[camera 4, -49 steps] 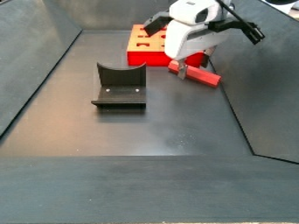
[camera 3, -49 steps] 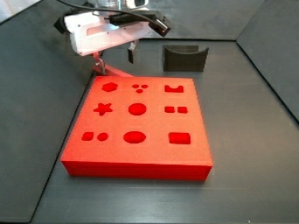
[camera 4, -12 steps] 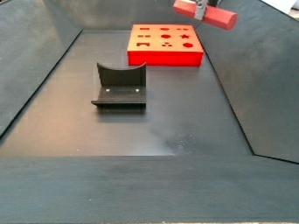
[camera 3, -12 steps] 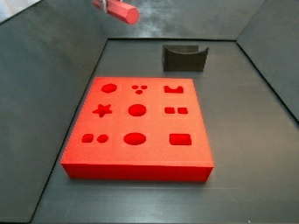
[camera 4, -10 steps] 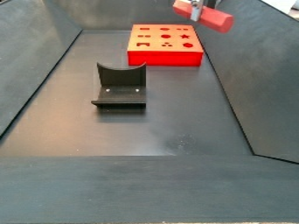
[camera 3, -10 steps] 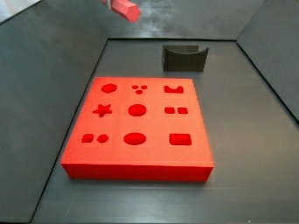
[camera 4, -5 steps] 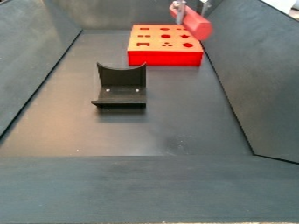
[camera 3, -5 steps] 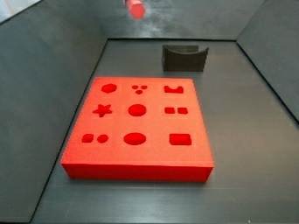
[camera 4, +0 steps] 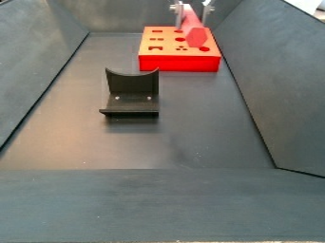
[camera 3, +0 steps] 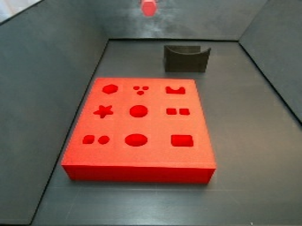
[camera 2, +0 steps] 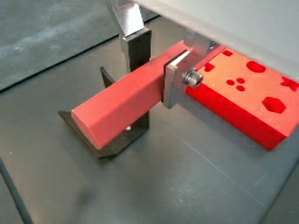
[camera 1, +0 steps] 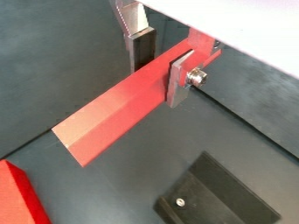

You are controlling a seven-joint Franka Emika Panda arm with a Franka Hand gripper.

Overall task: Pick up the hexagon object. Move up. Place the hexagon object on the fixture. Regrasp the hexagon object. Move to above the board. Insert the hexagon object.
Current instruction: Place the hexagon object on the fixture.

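My gripper (camera 1: 158, 63) is shut on the hexagon object (camera 1: 122, 109), a salmon-red faceted rod clamped across its width near the middle. Both wrist views show this, and the rod (camera 2: 117, 103) juts out sideways from the gripper (camera 2: 156, 66). The rod hangs high in the air. Only its end (camera 3: 148, 8) shows in a side view, at the top edge, above the far side of the board (camera 3: 138, 124). In a side view the rod (camera 4: 192, 28) appears above the board (camera 4: 178, 47). The fixture (camera 3: 185, 58) stands on the floor beyond the board, and it is empty (camera 4: 129, 93).
Dark sloping walls close in the floor on all sides. The fixture (camera 2: 105, 144) and the board (camera 2: 251, 87) lie far below the gripper. In a wrist view the fixture (camera 1: 216, 197) and a corner of the board (camera 1: 14, 197) also show.
The gripper has lifted the rod from the floor beside the board to high up. In the last second the rod has turned and drifted towards the fixture's side.
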